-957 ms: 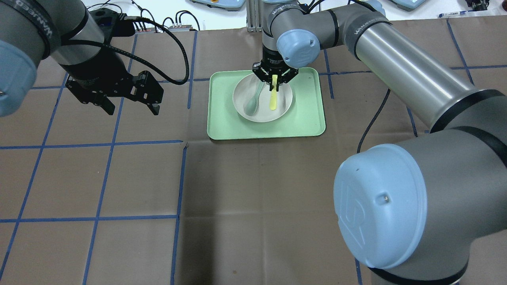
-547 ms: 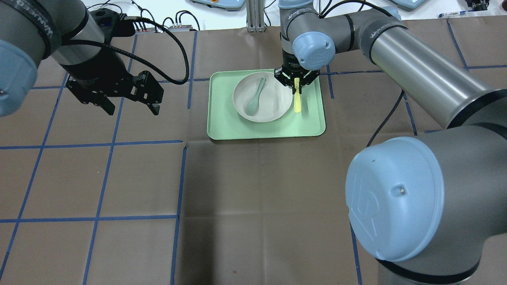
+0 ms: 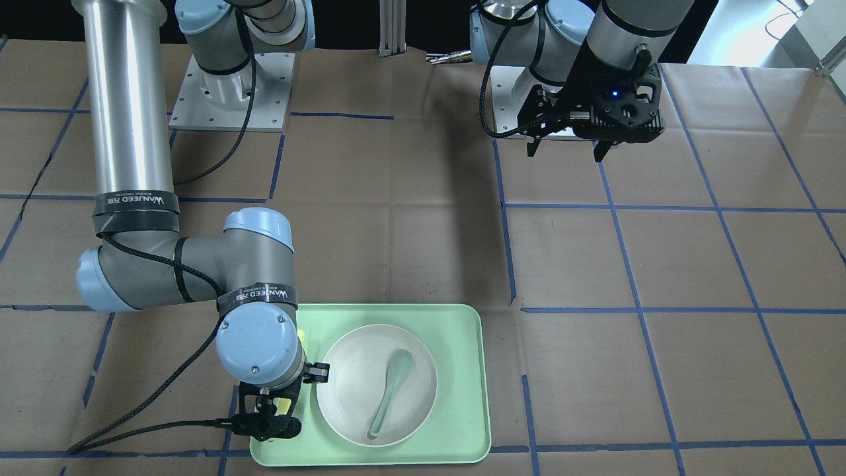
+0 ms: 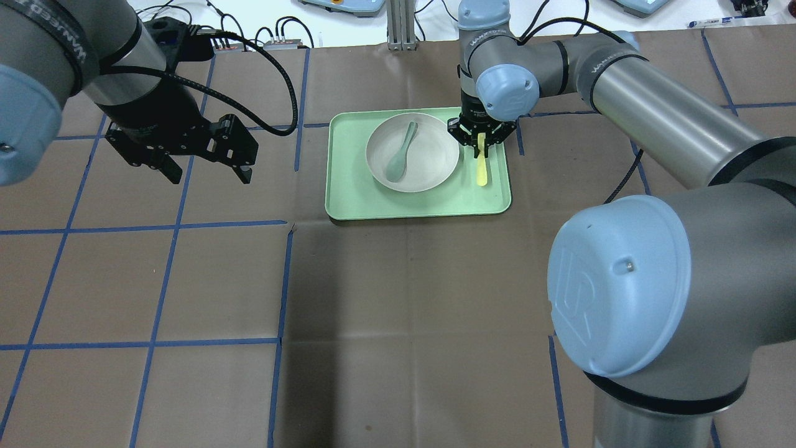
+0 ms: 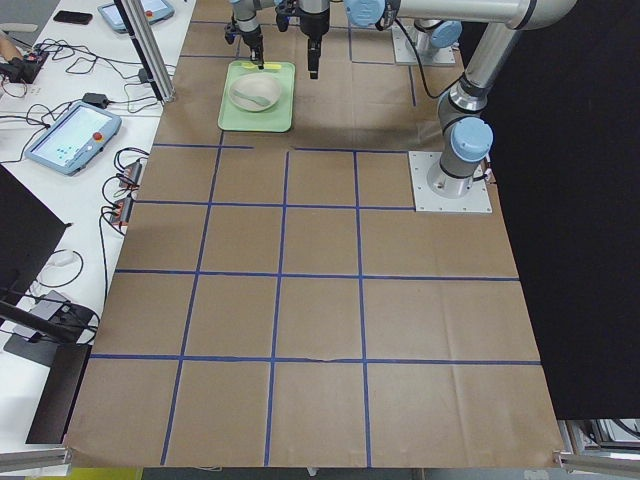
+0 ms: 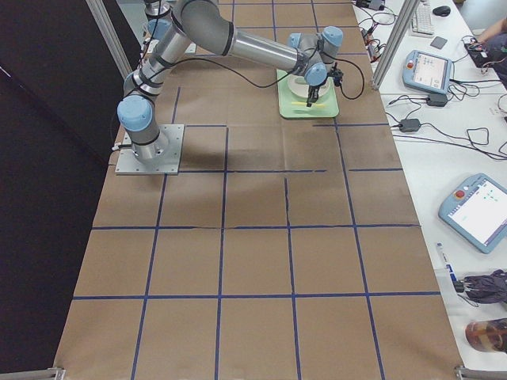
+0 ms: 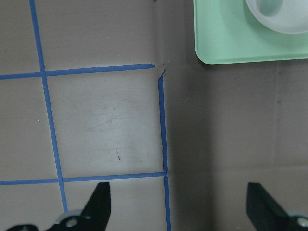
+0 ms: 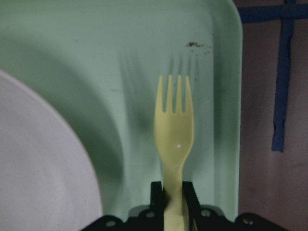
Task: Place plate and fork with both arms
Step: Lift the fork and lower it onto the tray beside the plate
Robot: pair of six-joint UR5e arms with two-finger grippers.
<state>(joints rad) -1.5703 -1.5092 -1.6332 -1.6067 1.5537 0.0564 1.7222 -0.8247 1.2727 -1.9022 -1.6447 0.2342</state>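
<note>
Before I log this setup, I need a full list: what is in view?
table: one, brown paper with a blue tape grid, under everything
tray: one, pale green, far middle of the table
plate: one, off-white, on the tray
spoon: one, grey-green, lying in the plate
fork: one, pale yellow, over the tray to the plate's right, tines away from the robot
pendants: two, white and blue, on the bench beside the table
arms: two, silver-grey with light-blue caps
left gripper: black, open, empty, over bare table left of the tray
right gripper: black, shut on the fork's handle
</note>
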